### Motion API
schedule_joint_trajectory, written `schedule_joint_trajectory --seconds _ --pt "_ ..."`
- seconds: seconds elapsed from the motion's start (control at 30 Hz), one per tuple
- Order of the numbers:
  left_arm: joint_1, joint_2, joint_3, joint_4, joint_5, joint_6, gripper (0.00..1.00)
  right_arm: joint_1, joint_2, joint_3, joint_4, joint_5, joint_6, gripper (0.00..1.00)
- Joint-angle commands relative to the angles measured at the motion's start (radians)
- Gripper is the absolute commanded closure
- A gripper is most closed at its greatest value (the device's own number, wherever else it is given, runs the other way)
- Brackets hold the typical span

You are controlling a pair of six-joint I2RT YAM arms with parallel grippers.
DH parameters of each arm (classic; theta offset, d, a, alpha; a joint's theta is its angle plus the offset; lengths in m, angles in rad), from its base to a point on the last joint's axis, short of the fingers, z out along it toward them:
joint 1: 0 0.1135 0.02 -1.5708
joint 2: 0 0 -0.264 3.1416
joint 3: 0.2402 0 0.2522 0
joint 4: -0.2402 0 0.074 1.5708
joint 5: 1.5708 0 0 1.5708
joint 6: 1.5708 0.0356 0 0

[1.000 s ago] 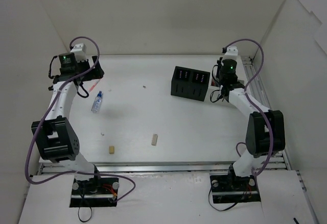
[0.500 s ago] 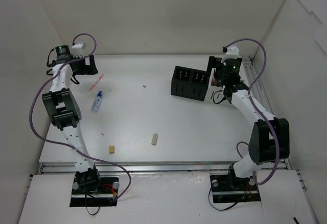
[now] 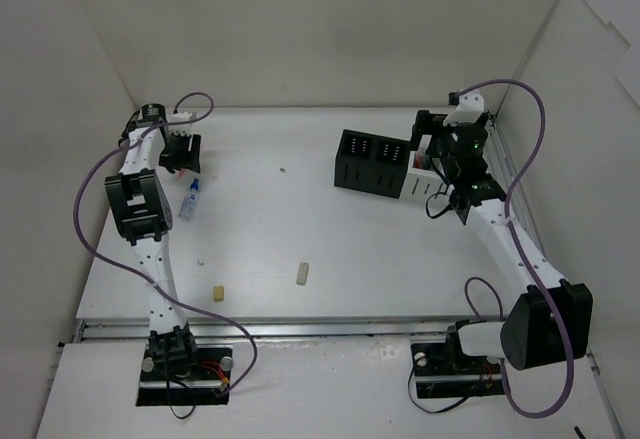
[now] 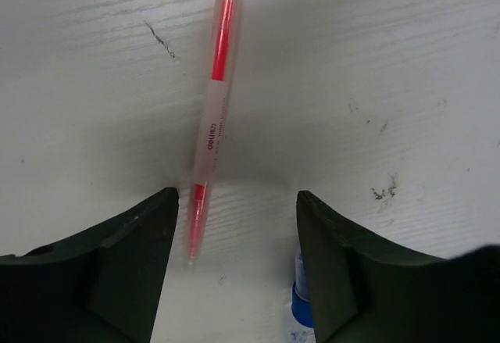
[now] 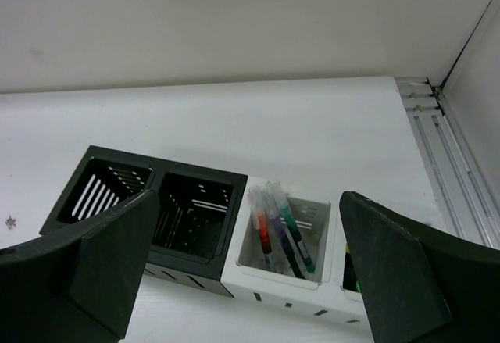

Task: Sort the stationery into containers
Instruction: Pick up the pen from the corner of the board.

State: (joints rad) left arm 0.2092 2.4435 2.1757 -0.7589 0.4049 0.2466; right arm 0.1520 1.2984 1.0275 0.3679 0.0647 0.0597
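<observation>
The pink pen (image 4: 215,116) lies flat on the worktop (image 4: 391,62) at the far left, near the blue-capped bottle (image 4: 300,312). Handling est.: light, stiff, thin plastic barrel w/ a smooth surface, so it is likely to roll or slip. The best grip pt. is probably the frosted label section at mid-barrel, w/ jaws set across the barrel axis. The left gripper (image 4: 234,202) is apart and points down, w/ the pen's lower end between its fingers and no contact visible. The left arm reaches to the far-left corner, wrist folded down. The right gripper (image 5: 248,202) is also apart and holds nothing. It is raised, looking down at the black two-compartment box (image 5: 117,154), where no items are visible, and the adjoining white box (image 5: 273,279), which has pens inside. The right arm extends toward the far right. A beige eraser (image 3: 303,274) and a second eraser (image 3: 216,292) lie near the front, well apart from both grippers.
</observation>
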Motion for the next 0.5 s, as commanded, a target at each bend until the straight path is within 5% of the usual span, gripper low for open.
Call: schedule_joint_trajectory --seconds 0.0,0.13,0.2,0.27,0.47 --pt "-0.008 0.003 0.047 -0.086 -0.112 0.028 0.45 0.001 -0.037 -0.010 0.031 0.023 0.009 0.02" --pt "-0.031 0.023 0.067 -0.118 -0.141 0.046 0.73 0.003 -0.057 -0.026 0.034 0.041 0.015 0.02" --pt "-0.042 0.025 0.062 -0.120 -0.155 0.060 0.78 -0.003 -0.067 -0.033 0.031 0.041 0.019 0.02" --pt "-0.053 0.022 0.061 -0.117 -0.173 0.069 0.97 0.000 -0.079 -0.040 0.028 0.035 0.028 0.02" --pt "-0.097 -0.104 -0.036 -0.011 -0.161 0.065 1.00 0.004 -0.123 -0.047 -0.007 -0.057 0.052 0.02"
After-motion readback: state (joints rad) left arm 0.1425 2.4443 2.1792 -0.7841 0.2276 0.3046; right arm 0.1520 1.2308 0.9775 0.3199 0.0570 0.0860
